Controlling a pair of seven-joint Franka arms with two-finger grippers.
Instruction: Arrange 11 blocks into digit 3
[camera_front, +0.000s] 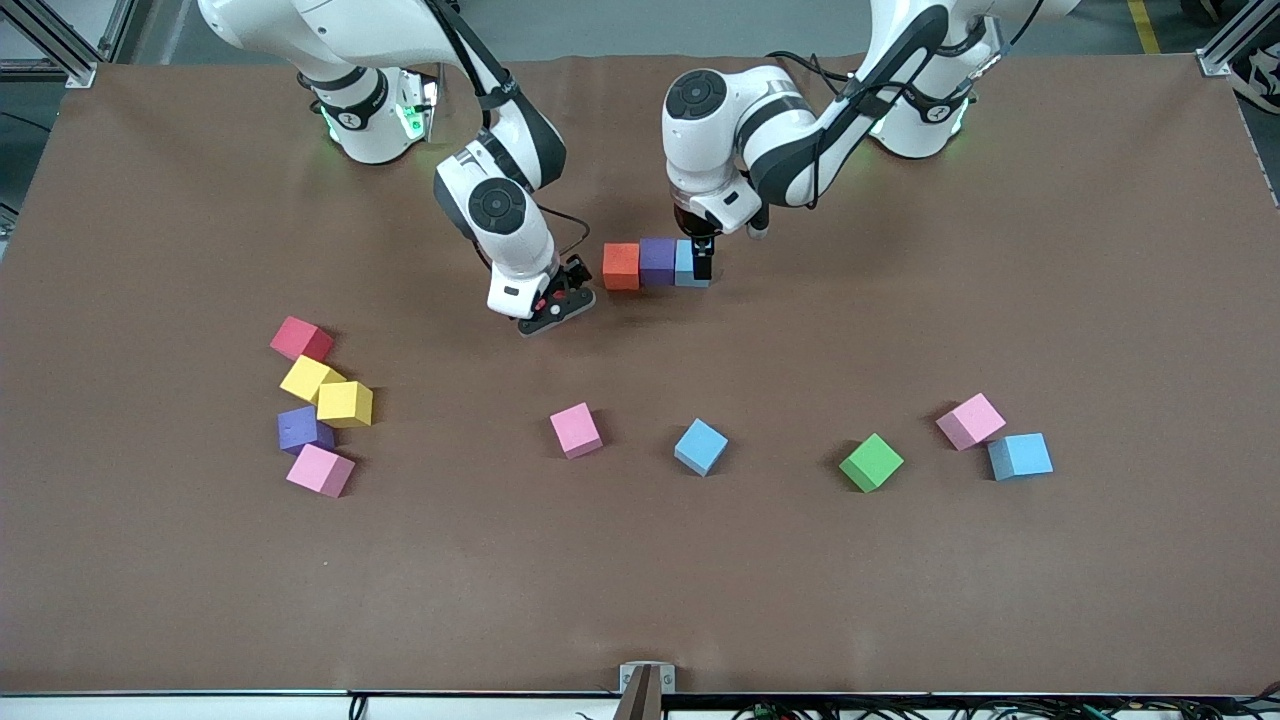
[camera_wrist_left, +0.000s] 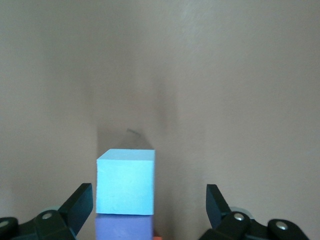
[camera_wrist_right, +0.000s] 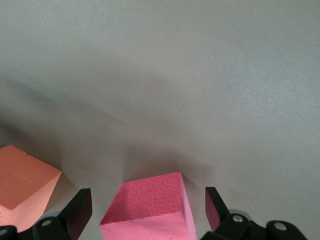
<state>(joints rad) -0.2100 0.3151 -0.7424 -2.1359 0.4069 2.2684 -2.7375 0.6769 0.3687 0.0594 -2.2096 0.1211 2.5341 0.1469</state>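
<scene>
Well above the light blue block, my left pincer stands released: its fingers are spread wide, and the cube sits below them, nearer to one finger than the other. That cube closes a straight three-cube bar on the counter. The purple block touches it on the side toward the right arm's end, and the orange block touches the purple one in turn.

Just past the orange end of the bar, toward the right arm's end, my right pincer hangs low over the counter. It too is released, its fingers spread around a bright pink block, with a thin gap showing on either side. The front view hides this cube under the pincer.

Well away from both pincers, nearer to the front camera than the bar, loose cubes lie in a rough line. The middle pink block and the middle blue block lie apart; farther toward the left arm's end are the green block, then the end pink block just beside the end blue block.

At the right arm's end is a tight cluster: the red block, two yellow blocks, the dark purple block and the cluster's pink block.
</scene>
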